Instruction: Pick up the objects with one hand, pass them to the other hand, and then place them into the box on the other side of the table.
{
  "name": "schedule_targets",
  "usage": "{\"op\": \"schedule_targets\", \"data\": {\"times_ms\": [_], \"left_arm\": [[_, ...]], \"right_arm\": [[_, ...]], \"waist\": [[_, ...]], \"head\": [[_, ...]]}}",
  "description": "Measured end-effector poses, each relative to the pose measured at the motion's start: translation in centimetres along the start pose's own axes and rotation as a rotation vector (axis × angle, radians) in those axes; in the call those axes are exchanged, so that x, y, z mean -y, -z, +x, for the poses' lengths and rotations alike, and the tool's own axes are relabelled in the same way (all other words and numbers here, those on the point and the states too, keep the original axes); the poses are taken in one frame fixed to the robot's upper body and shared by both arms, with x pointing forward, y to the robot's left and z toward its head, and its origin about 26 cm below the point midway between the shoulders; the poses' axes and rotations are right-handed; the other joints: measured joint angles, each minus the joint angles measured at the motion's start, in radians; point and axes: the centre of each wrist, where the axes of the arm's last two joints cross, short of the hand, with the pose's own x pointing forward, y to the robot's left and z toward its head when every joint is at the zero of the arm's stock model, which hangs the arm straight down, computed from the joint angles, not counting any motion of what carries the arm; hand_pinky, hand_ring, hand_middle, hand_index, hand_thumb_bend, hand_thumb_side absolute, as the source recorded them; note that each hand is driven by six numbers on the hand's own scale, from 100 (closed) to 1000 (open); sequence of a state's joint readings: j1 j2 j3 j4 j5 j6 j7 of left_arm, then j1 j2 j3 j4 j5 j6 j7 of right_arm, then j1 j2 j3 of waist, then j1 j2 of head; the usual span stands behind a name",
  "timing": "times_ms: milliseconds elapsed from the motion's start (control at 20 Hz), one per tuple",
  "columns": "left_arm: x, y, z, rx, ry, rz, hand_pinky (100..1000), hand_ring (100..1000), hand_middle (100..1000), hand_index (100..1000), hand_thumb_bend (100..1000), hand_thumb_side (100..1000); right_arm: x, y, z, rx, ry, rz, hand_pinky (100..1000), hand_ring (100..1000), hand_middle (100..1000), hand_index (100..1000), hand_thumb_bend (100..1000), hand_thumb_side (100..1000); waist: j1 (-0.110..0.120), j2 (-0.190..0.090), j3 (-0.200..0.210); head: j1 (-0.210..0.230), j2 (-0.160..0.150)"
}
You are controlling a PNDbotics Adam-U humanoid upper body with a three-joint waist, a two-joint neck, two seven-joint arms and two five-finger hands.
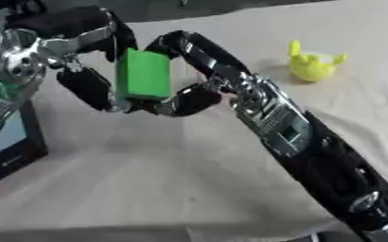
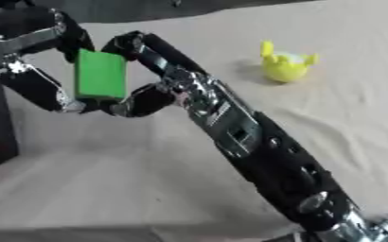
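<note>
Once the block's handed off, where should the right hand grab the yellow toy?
Likely by the round body of the yellow toy, coming down from above on the robot's right. It stands upright and alone on the cloth; its thin prongs point up and look too slim to hold.

Soft even light, faint shadows, whole pic blurry, maybe motion.

two head-mounted eyes, close above the table (image 1: 230, 198), downward, nearly identical overlapping views
</note>
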State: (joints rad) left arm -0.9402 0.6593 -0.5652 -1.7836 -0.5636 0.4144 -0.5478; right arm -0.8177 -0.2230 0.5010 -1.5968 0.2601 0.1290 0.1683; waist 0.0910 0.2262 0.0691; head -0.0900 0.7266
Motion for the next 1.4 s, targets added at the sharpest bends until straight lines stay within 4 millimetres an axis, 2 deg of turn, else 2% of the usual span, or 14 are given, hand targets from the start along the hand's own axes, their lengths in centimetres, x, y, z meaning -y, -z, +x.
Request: {"op": "schedule_targets", "data": {"times_ms": [200, 250, 350, 600, 800, 900, 1400], "left_arm": [[0.1, -0.1, 0.0, -0.006, -0.005, 0.004, 693, 548, 391, 412, 323, 135], [0.2, -0.1, 0.0, -0.008, -0.007, 0.003, 693, 545, 386, 407, 331, 100], [0.2, -0.2, -0.1, -0.012, -0.008, 0.003, 693, 540, 379, 399, 339, 124], [0.2, -0.4, -0.5, -0.032, -0.016, 0.002, 694, 534, 367, 384, 359, 111], [0.2, -0.6, -1.0, -0.042, -0.027, 0.002, 696, 533, 361, 374, 368, 113], [0.1, -0.6, -1.1, -0.041, -0.031, 0.002, 696, 533, 358, 370, 369, 113], [0.4, -1.2, -2.3, -0.064, -0.038, -0.005, 696, 538, 355, 365, 369, 108]], "right_arm": [[0.0, 0.0, 0.0, -0.018, 0.004, 0.003, 816, 709, 637, 730, 679, 298], [-0.1, 0.0, 0.0, -0.022, 0.005, 0.005, 817, 717, 622, 744, 690, 355], [-0.1, 0.0, 0.0, -0.031, 0.006, 0.011, 822, 732, 637, 766, 711, 445], [-0.2, 0.0, 0.2, -0.024, 0.006, 0.027, 847, 778, 692, 850, 747, 547], [-0.2, 0.0, 0.3, 0.001, -0.004, 0.053, 864, 818, 745, 897, 761, 592], [-0.2, 0.0, 0.3, 0.014, -0.013, 0.066, 871, 833, 763, 916, 781, 584], [-0.2, -0.1, 0.1, 0.010, -0.047, 0.081, 868, 835, 766, 925, 774, 579]], "waist": [[0.000, 0.000, 0.000], [0.000, 0.000, 0.000], [0.000, 0.000, -0.001], [0.000, 0.000, -0.007], [0.000, 0.000, -0.006], [0.000, 0.000, -0.006], [0.000, 0.000, -0.006]], "head": [[0.000, 0.000], [0.000, 0.000], [0.000, 0.000], [0.000, 0.000], [0.000, 0.000], [-0.001, 0.000], [0.000, 0.000]]}}
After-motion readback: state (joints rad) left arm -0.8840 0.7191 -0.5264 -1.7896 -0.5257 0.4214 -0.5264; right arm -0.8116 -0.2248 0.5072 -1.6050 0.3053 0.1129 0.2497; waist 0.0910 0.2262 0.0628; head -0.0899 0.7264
